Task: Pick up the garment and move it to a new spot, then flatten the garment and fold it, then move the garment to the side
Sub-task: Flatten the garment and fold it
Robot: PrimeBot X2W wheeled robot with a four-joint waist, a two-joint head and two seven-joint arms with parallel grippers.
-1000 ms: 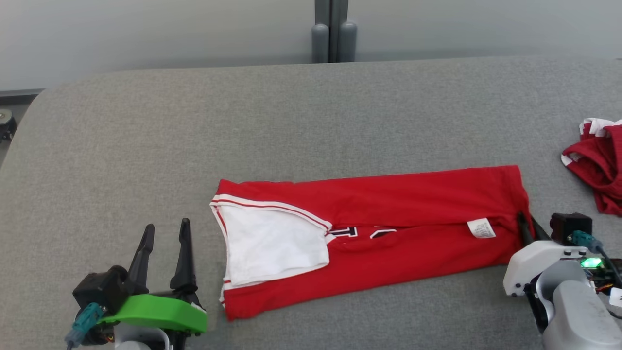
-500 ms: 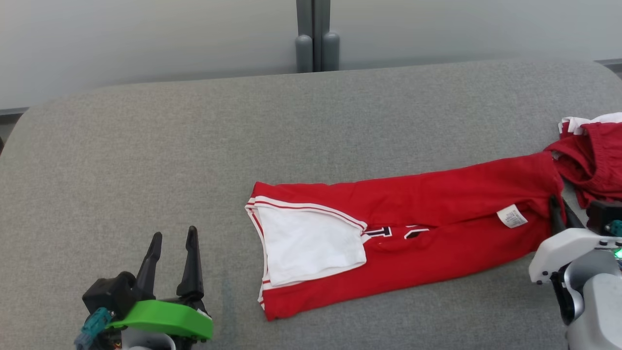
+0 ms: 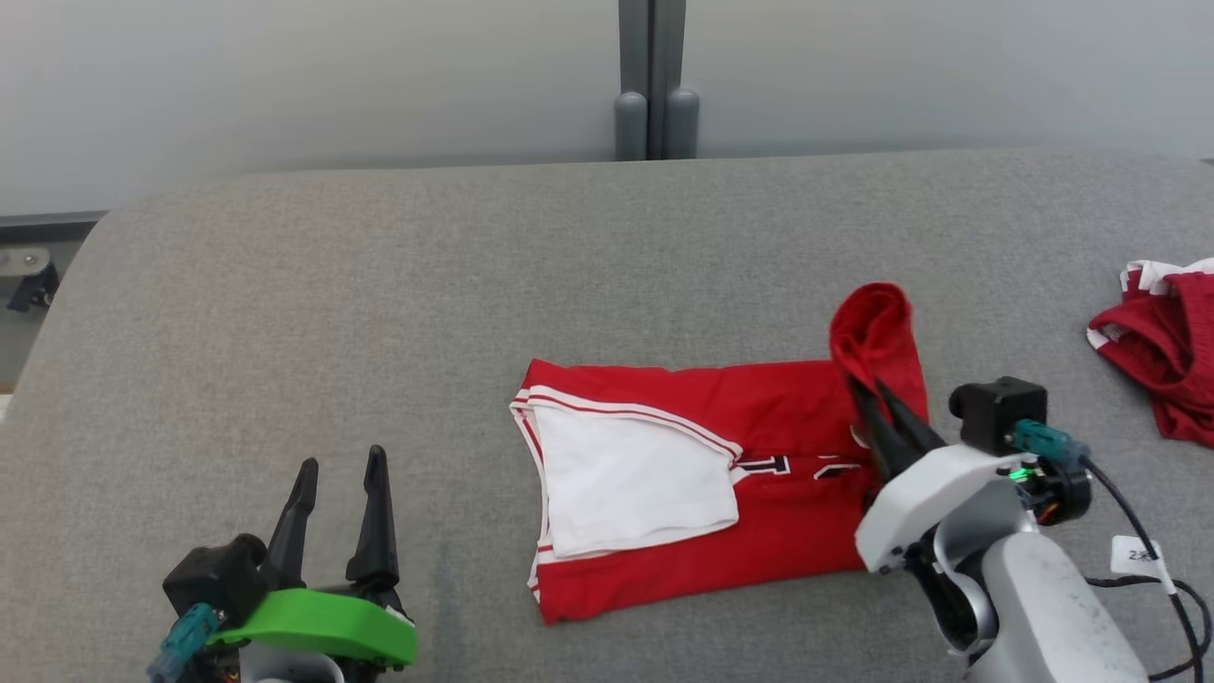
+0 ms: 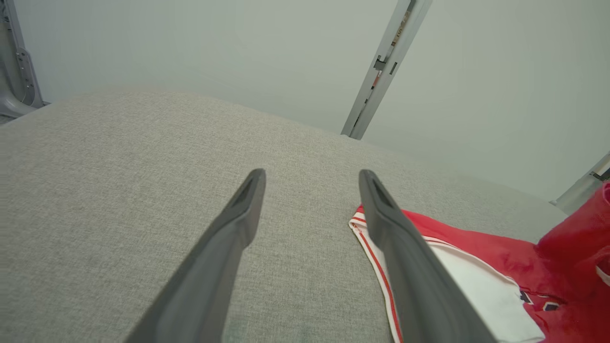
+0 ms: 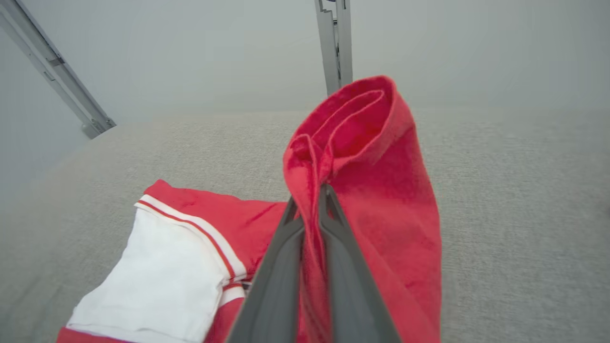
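A grey fabric-covered bench (image 3: 379, 285) ran up to a pale wall with a grey post (image 3: 650, 95) at its middle. The red garment (image 3: 759, 417) lay on the near half of the bench, right of centre in the head view. Its long axis ran across the robot from left to right. The end with the white-striped trim and the white panel (image 3: 635, 474) pointed to the robot's left and lay flat. The opposite end was lifted off the bench and curled upward in a loop.

The right claw (image 3: 868, 387) was pinched narrow on that lifted end, with the cloth caught between its fingers and draping over them. The left claw (image 3: 342, 459) hovered wide and empty near the bench's front edge, apart from the striped end. A second red garment (image 3: 1162, 341) sat crumpled at the far right.

This looked like the folding step, with the right end being brought over the body of the garment. The next move likely called for carrying the pinched end leftward over the black lettering (image 3: 768, 465) toward the striped trim. It would then be lowered with the edges in line before the claw let go.
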